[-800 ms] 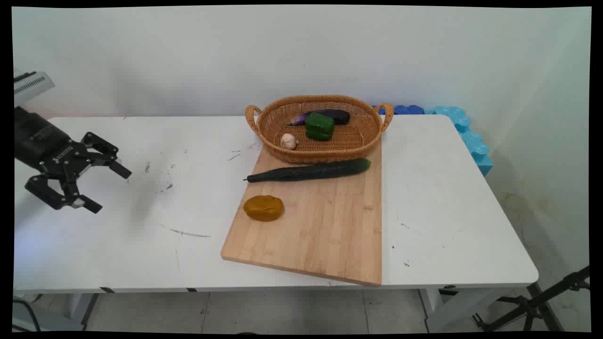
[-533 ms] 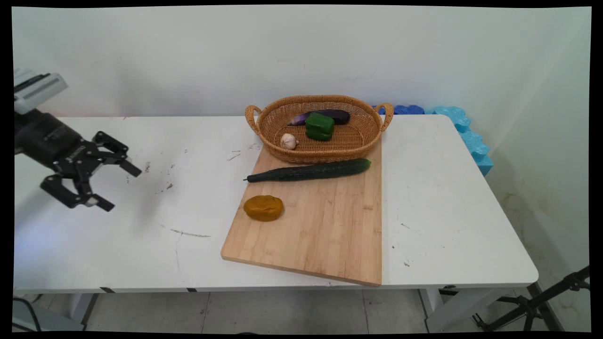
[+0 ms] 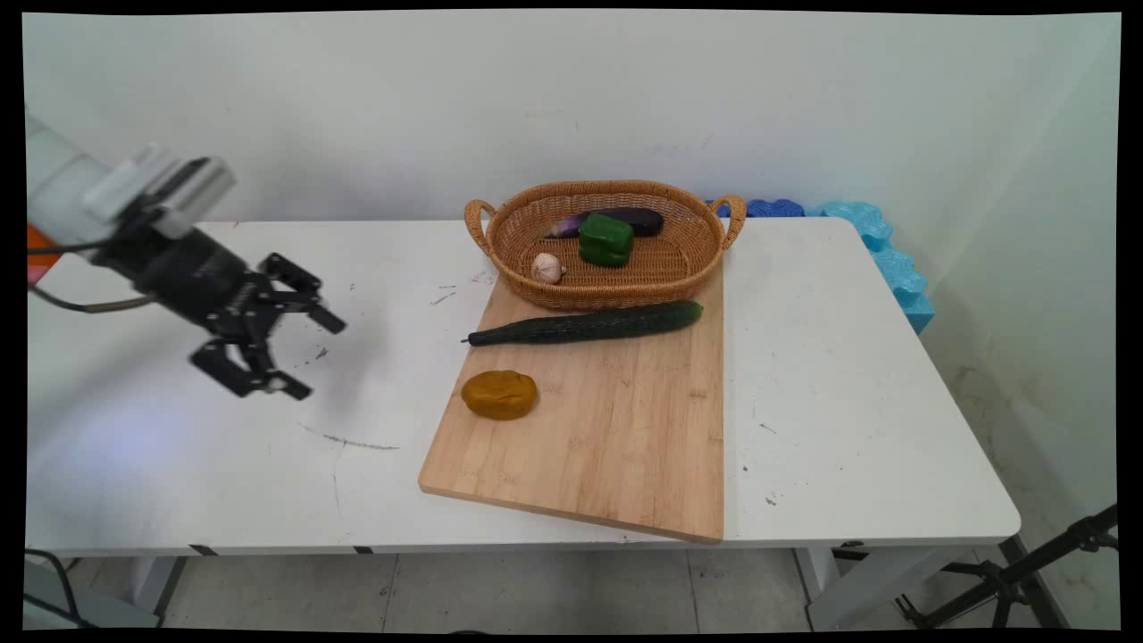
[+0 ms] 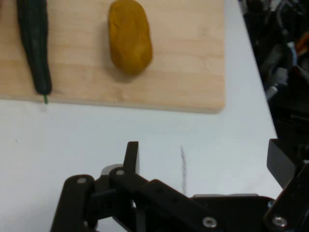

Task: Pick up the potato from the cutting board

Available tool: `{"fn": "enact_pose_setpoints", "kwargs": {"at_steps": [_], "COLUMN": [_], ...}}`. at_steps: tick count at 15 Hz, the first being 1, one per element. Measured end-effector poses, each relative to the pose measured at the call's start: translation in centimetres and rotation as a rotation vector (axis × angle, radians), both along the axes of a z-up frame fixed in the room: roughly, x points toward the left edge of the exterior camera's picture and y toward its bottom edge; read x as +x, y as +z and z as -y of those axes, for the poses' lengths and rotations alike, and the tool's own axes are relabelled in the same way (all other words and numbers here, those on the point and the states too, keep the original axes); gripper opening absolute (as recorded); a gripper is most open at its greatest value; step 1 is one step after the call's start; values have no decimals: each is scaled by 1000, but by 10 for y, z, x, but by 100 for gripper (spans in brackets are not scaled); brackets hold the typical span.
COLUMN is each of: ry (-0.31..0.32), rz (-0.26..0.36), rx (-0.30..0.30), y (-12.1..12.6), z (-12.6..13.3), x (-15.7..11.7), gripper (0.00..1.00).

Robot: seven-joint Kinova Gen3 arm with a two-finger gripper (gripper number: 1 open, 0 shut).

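Observation:
My black gripper (image 3: 314,355) hangs open and empty above the left part of the white table (image 3: 848,375), its fingers pointing right toward the wooden cutting board (image 3: 616,429). A yellow-brown potato (image 3: 499,394) lies on the board's left side, nearest to the gripper. Behind it a long dark green cucumber (image 3: 585,324) lies across the board. In the hand view the potato (image 4: 129,36) and the cucumber (image 4: 35,46) lie on the board (image 4: 188,58) ahead of my gripper (image 4: 205,154), with bare table between.
A wicker basket (image 3: 688,268) stands on the board's far end, holding a green pepper (image 3: 605,239), a dark eggplant (image 3: 616,220) and a garlic bulb (image 3: 547,267). Blue foam blocks (image 3: 884,250) lie past the table's far right corner. A tripod leg (image 3: 1027,572) stands at the lower right.
My gripper has moved to the right across the table toward the cutting board, staying open. Nothing on the board or in the basket has shifted.

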State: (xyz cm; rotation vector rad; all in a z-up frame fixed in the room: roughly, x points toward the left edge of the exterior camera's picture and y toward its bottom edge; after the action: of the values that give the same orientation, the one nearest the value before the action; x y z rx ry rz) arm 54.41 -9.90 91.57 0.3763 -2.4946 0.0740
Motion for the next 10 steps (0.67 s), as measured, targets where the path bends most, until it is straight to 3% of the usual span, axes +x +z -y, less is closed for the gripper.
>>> {"fn": "enact_pose_setpoints", "kwargs": {"at_steps": [10], "ry": [157], "rz": [89], "rx": [-13], "y": [-34], "z": [35], "x": [-114], "gripper": [100]}}
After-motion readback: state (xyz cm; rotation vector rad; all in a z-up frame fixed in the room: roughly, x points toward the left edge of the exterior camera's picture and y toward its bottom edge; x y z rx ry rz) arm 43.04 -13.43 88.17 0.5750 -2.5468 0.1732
